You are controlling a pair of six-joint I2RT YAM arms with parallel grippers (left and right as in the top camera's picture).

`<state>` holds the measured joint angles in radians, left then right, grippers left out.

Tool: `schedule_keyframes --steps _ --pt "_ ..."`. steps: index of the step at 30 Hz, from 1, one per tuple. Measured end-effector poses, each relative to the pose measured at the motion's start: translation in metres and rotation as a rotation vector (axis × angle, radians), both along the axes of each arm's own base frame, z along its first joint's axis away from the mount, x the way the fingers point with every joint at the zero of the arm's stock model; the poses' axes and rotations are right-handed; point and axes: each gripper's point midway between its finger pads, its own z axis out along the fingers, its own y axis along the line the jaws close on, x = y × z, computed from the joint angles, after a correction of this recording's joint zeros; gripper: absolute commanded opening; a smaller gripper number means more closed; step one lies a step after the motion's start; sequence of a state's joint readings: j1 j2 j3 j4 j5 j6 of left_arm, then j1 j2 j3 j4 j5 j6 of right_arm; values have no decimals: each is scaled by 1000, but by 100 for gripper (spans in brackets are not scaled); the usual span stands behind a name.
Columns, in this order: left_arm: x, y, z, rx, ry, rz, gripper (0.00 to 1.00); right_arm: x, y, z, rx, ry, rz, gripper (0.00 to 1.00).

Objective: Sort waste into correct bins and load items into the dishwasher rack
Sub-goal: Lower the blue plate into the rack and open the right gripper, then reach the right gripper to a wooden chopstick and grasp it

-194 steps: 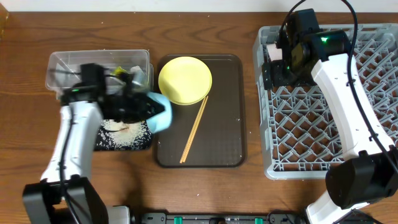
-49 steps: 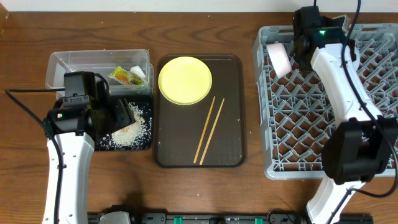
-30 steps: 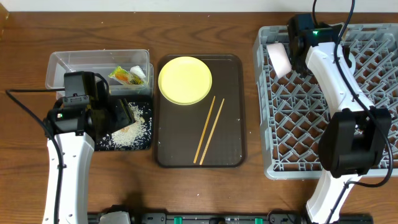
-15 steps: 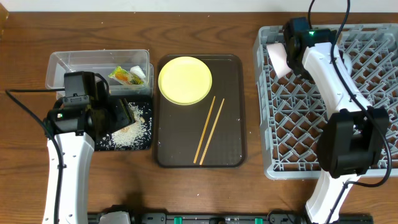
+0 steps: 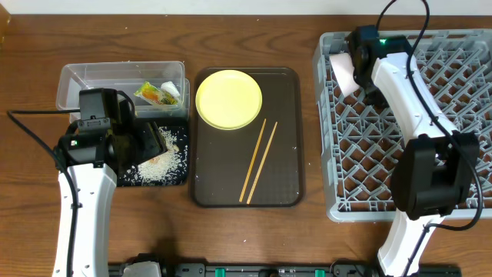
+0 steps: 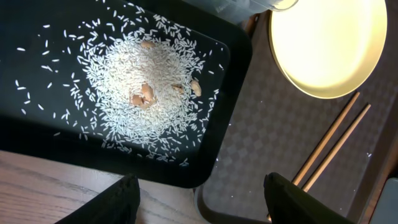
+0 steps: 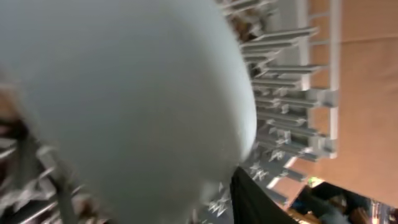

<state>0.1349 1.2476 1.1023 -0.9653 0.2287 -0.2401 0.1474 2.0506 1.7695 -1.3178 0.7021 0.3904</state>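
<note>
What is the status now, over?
Left tool open near black tray of rice. Right tool at white bowl in rack, grip unseen. Yellow plate, chopsticks on brown tray.

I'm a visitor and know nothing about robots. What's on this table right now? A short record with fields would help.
Clear tub: holds a green-and-yellow wrapper and a white paper scrap
Black tray: loose rice grains piled in it
Brown serving tray: yellow plate with two wooden chopsticks beside it
Grey rack: white cup or bowl at its top-left corner in the overhead view
Left gripper: open, empty, above the black tray's edge
Right gripper: at the white cup or bowl; grip unclear
</note>
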Motion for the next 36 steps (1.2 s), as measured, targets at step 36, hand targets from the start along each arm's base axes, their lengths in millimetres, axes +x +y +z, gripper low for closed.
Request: schedule_keyframes --steps 36 --pt "-1 0 -3 -4 19 3 72 -72 302 -18 862 162 395 63"
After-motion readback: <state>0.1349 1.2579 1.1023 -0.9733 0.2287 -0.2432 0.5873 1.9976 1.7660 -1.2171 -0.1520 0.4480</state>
